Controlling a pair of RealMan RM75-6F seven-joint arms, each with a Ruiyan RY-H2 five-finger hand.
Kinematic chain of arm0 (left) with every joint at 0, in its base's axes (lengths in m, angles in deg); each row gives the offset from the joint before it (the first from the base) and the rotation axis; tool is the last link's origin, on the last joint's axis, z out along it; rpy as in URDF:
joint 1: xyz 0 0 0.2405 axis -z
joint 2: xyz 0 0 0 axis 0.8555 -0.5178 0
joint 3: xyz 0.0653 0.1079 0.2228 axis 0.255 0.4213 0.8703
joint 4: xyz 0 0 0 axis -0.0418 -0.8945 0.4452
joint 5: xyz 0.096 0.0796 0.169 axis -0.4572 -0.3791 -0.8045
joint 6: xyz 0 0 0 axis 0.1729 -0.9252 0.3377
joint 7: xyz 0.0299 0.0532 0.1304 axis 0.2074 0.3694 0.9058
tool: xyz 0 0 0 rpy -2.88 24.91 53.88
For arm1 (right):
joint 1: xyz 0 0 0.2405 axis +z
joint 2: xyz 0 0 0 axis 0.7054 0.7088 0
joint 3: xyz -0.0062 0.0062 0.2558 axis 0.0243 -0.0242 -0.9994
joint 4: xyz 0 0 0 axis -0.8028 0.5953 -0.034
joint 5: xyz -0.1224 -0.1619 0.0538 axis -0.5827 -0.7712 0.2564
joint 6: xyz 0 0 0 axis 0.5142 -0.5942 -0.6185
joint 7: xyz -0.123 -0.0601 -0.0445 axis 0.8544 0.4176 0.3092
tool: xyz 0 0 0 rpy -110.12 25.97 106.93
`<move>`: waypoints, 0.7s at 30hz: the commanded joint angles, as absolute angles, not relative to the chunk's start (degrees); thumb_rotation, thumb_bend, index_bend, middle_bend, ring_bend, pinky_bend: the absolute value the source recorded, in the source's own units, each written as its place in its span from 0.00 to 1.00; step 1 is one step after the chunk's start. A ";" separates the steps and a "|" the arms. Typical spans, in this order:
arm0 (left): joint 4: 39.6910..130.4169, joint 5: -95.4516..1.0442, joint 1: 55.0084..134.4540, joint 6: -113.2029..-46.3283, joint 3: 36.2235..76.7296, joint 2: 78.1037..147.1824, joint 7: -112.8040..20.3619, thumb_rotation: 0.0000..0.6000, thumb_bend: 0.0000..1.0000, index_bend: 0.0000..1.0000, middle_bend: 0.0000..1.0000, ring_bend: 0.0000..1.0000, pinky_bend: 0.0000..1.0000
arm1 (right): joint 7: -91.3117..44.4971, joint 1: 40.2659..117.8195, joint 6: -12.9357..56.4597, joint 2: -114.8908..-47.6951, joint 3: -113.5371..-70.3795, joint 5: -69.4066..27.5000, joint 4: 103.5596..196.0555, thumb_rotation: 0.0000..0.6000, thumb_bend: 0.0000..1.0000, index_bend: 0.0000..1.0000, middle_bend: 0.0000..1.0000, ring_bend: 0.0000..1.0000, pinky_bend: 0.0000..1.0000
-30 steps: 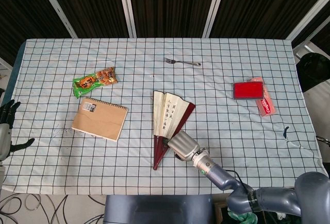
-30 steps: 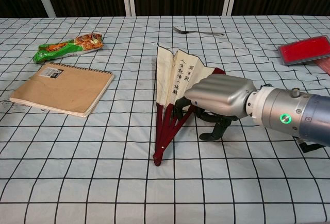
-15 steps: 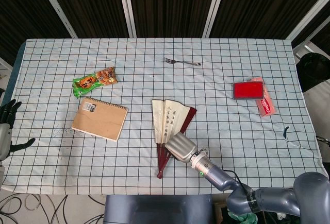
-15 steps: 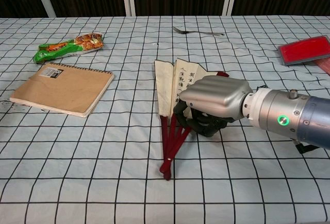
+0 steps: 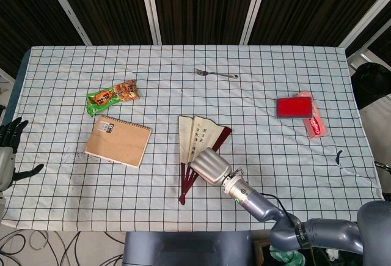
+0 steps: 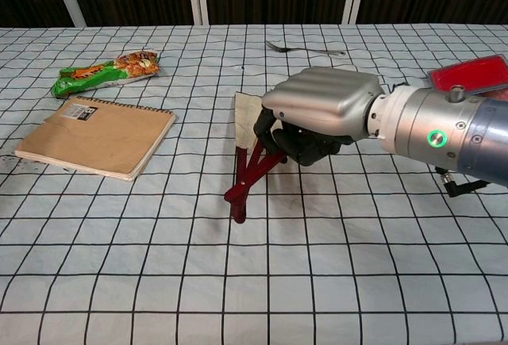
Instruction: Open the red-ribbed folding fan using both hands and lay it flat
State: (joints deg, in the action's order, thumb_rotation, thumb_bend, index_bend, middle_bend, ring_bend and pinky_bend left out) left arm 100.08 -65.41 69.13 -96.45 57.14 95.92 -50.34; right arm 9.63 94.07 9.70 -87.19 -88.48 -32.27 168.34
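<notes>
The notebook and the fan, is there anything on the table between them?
No. In the head view, only bare checked tablecloth lies between the notebook and the fan. The chest view shows the same empty stretch.

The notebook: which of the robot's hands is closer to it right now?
The left, though not by much. The left hand rests at the table's left edge, apart from the notebook. The right hand is on the notebook's other side, gripping the fan.
</notes>
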 commanded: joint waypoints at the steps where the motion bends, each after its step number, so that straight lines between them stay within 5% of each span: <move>1: 100.38 -65.04 69.07 -96.41 57.08 95.82 -50.01 1.00 0.00 0.00 0.00 0.00 0.00 | 10.16 94.01 10.62 -86.81 -88.91 -32.23 168.88 1.00 0.62 0.88 0.90 0.95 0.88; 21: 101.96 -63.74 68.85 -96.36 56.93 95.91 -48.46 1.00 0.00 0.00 0.00 0.00 0.00 | 5.85 91.41 23.95 -88.41 -93.50 -39.43 166.70 1.00 0.65 0.89 0.90 0.95 0.88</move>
